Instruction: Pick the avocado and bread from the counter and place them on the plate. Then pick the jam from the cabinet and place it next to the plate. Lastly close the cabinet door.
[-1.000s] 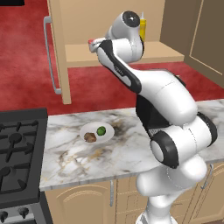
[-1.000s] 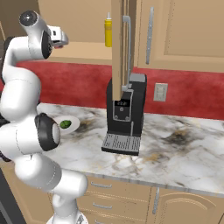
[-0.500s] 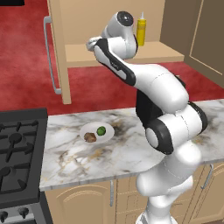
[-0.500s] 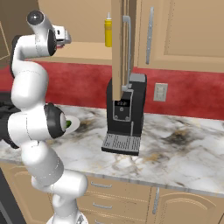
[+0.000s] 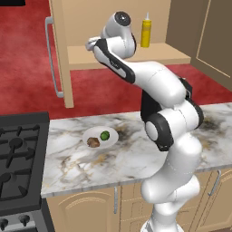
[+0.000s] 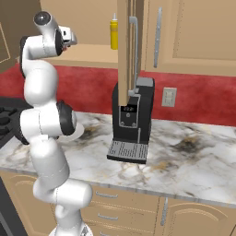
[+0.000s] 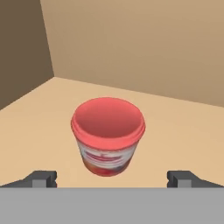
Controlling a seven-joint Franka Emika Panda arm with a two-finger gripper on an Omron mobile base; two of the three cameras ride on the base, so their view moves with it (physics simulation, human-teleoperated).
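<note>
In the hand view the jam (image 7: pixel 108 135), a squat red jar with a red top and a pale label, stands on the cabinet's tan shelf (image 7: pixel 183 131). My gripper (image 7: pixel 111 180) is open, its fingertips (image 7: pixel 41 179) wide apart just short of the jar, one to each side. The hand (image 5: pixel 92 44) reaches into the open cabinet (image 5: pixel 136 54). Down on the counter (image 5: pixel 127 158) the white plate (image 5: pixel 111 131) carries the green avocado (image 5: pixel 105 135) and the brown bread (image 5: pixel 94 142). The cabinet door (image 5: pixel 58 54) stands swung open at the left.
A tall yellow squeeze bottle (image 5: pixel 145 29) stands on the shelf to the right of my hand. A black coffee machine (image 6: pixel 131 120) sits on the counter under the open door's edge (image 6: pixel 125 50). A stove (image 5: pixel 18 158) borders the counter on the left.
The arm has straightened up and shifted, carrying the hand slightly farther into the cabinet. The jaws have stayed open. The plate, avocado and bread have not moved.
</note>
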